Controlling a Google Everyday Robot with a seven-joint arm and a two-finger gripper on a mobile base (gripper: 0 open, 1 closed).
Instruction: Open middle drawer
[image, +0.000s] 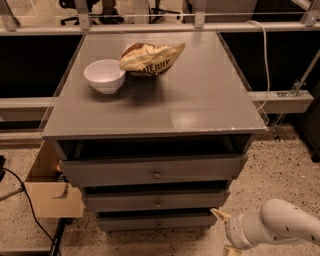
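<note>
The grey cabinet (200, 100) has three grey drawers stacked under its top. The middle drawer (125, 201) has a small round metal knob (158, 203) at its centre, and its front is pushed in between the taller top drawer (110, 171) and the narrow lowest drawer (130, 222). My gripper (224, 231) is at the lower right, just off the drawers' right end at the height of the lowest drawer, on a white arm (275, 226). Its two beige fingertips (219, 214) stand apart with nothing between them. It touches no drawer.
A white bowl (105, 75) and a crumpled chip bag (151, 58) sit on the cabinet top. A cardboard box (50, 192) and a black cable (27, 205) lie on the speckled floor to the left. A white cable (263, 55) and a metal rail (285, 100) are at the right.
</note>
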